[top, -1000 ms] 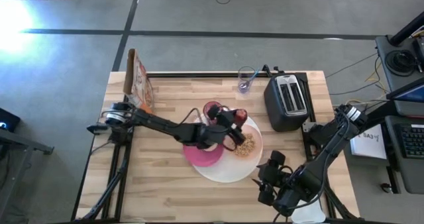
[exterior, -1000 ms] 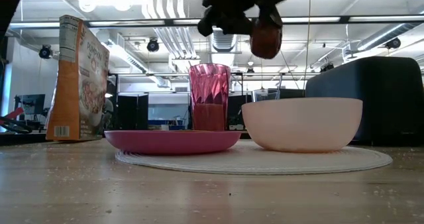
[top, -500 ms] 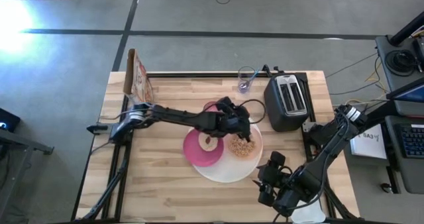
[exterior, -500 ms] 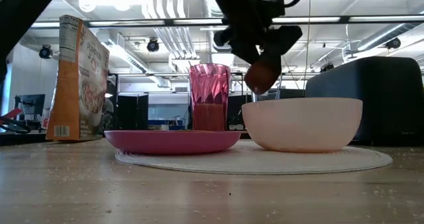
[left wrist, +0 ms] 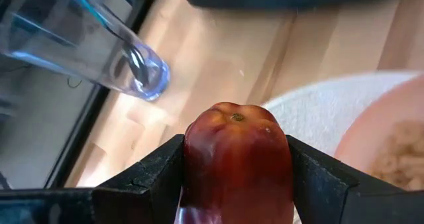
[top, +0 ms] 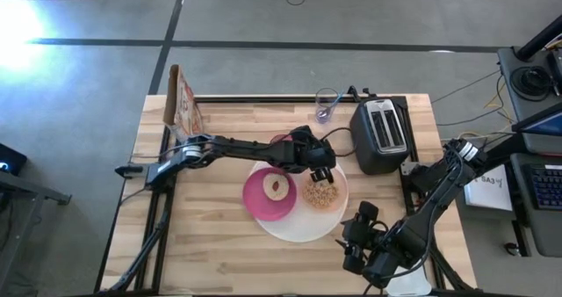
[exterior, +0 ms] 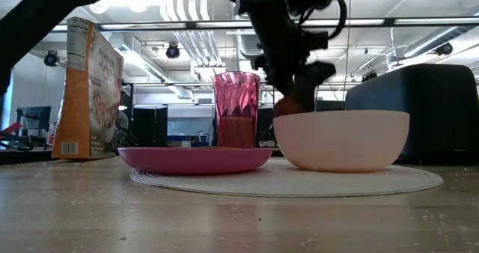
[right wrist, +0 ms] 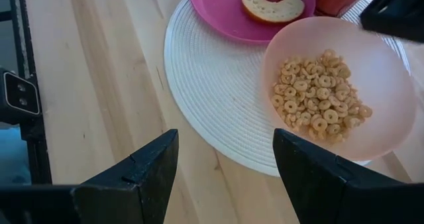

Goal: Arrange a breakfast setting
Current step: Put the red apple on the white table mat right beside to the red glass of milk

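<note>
My left gripper (top: 320,167) is shut on a dark red apple (left wrist: 237,164) low over the far edge of the large white plate (top: 294,231), just behind the peach bowl (top: 322,193) of cereal rings. In the low view the apple (exterior: 287,107) shows at the bowl's far rim (exterior: 340,115). The magenta plate (top: 263,200) with a bagel half lies on the white plate's left part. The pink cup (exterior: 236,109) stands behind it. My right gripper (right wrist: 225,184) is open and empty near the table's near right edge. The spoon is in the clear glass. My left gripper pinches the apple by its two opposite sides (left wrist: 192,171) between its two fingers, with the apple's dimpled end (left wrist: 233,116) pointing away from the wrist. The fingers slant down from the table's left. The bowl hides whether the apple rests on anything.
A black toaster (top: 379,134) stands at the far right, close to the left gripper. A clear glass (top: 327,106) stands at the far edge, and a cereal box (top: 183,104) at the far left. Bare wood (top: 202,235) lies at the near left.
My left gripper has gone down with the apple. The apple has dropped from well above the bowl to the level of the bowl's far rim.
</note>
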### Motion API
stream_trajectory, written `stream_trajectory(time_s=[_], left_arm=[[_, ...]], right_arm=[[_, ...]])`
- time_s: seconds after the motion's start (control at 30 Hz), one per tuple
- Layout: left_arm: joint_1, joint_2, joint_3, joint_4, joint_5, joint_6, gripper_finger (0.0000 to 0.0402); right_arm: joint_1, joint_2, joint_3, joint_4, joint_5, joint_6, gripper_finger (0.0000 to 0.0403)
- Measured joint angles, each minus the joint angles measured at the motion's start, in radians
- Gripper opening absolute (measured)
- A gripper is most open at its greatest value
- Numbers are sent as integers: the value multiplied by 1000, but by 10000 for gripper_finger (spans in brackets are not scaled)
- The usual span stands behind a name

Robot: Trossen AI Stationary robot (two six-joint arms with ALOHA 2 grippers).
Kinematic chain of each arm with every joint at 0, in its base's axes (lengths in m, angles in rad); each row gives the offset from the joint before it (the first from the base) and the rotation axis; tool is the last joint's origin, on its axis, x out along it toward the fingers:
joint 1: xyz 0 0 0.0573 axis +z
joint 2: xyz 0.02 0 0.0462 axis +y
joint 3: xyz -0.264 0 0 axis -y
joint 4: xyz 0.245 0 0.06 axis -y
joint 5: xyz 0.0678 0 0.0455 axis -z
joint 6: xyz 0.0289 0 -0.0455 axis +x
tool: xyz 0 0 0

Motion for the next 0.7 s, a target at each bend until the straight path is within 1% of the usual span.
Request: stream_trajectory(time_s=[0.27,0.7], left_arm=[[21,22,-2,-12,62,12,208],[35,25,-41,-27,113,73,210]], right_arm=[[0,0,0,-1,0,-1,233],[0,1,0,-1,9,-14,233]])
